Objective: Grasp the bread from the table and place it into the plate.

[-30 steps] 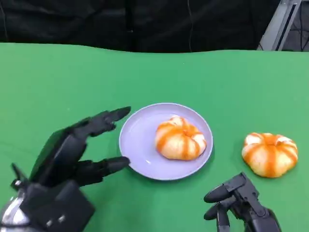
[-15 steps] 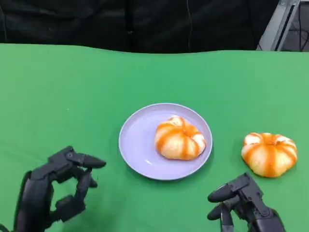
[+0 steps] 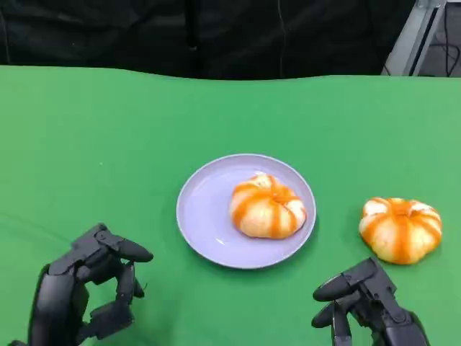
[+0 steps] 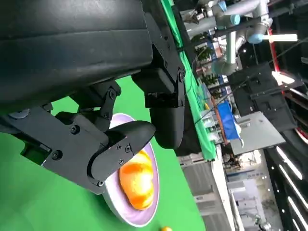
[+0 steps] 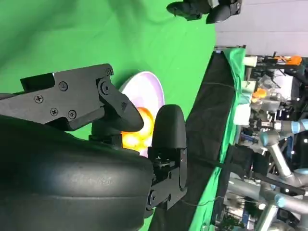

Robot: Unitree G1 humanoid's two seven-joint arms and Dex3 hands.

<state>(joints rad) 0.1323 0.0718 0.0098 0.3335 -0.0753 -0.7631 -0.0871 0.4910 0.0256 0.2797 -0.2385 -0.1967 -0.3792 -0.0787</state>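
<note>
Bread on the plate: one bread (image 3: 268, 207) is seen lying on the lilac plate (image 3: 202, 216), toward the side nearer the right hand; it is judged to be already delivered, since nothing is touching it.
Bread on the tabletop: a second bread (image 3: 400, 228) is seen on the green tabletop (image 3: 108, 130), beside the plate and apart from it, just beyond the right fingers (image 3: 333, 287); it is judged to be the piece left to be grasped.
Left hand: the left hand (image 3: 83, 288) is held low over the tabletop, short of the plate; its fingers (image 3: 130, 252) are loosely curled with a gap between them, and nothing is held. This posture is read as that of a hand with no part in the coming grasp.
Right hand: the right hand (image 3: 367, 303) is placed nearer than the loose bread, its fingers parted and holding nothing, pointed roughly toward the plate. It is judged to be the hand suited to the grasp, as the bread lies closest to it.
Head view: both breads, the plate and both hands are shown together, so the gaps between them can be judged.
Left wrist view: the plated bread (image 4: 138, 182) is seen past the left fingers (image 4: 126, 139), which are apart from it; a sliver of the other bread (image 4: 165, 228) is caught at the edge.
Right wrist view: the plate (image 5: 147, 89) and the bread (image 5: 139, 130) on it are seen beyond the right fingers (image 5: 166, 125), and the left hand (image 5: 204, 8) is shown far across the tabletop.
</note>
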